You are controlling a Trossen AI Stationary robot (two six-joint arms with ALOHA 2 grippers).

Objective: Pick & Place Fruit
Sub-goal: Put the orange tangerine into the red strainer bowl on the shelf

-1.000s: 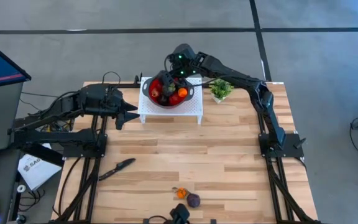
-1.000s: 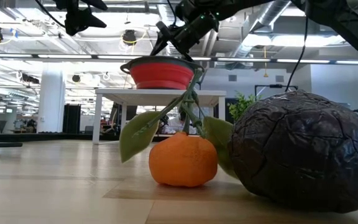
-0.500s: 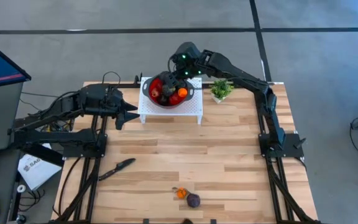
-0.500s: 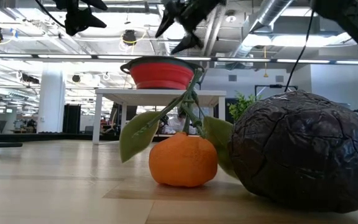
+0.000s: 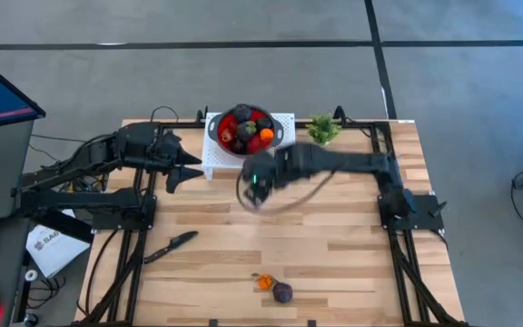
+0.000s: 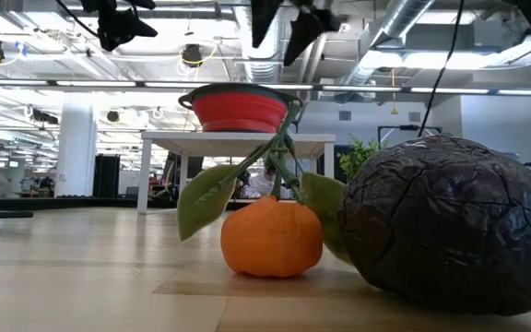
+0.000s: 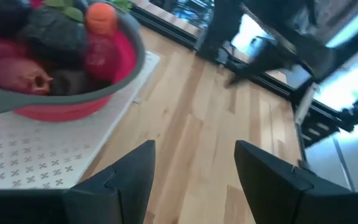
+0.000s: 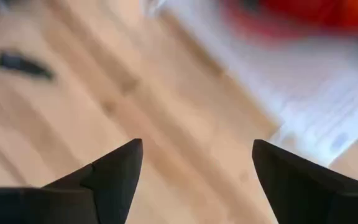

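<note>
Right tool (image 5: 254, 186) hangs over the open bench (image 5: 334, 245) just in front of the white stand (image 5: 280, 159), its arm stretched across from the right side; its fingers (image 8: 114, 171) are spread and hold nothing. Left tool (image 5: 189, 168) waits beside the stand's left edge, fingers (image 7: 129, 174) parted and empty. Red bowl (image 5: 218, 127) sits on the stand, filled with fruit (image 5: 246, 130). Orange fruit (image 5: 264, 282) and dark purple fruit (image 5: 282, 292) lie touching near the front edge. Black knife (image 5: 171, 246) lies front left. Potted plant (image 5: 323, 130) stands right of the stand. Bench is pale wood planking; grey floor surrounds it, with open hall, ducts and ceiling lights beyond.
</note>
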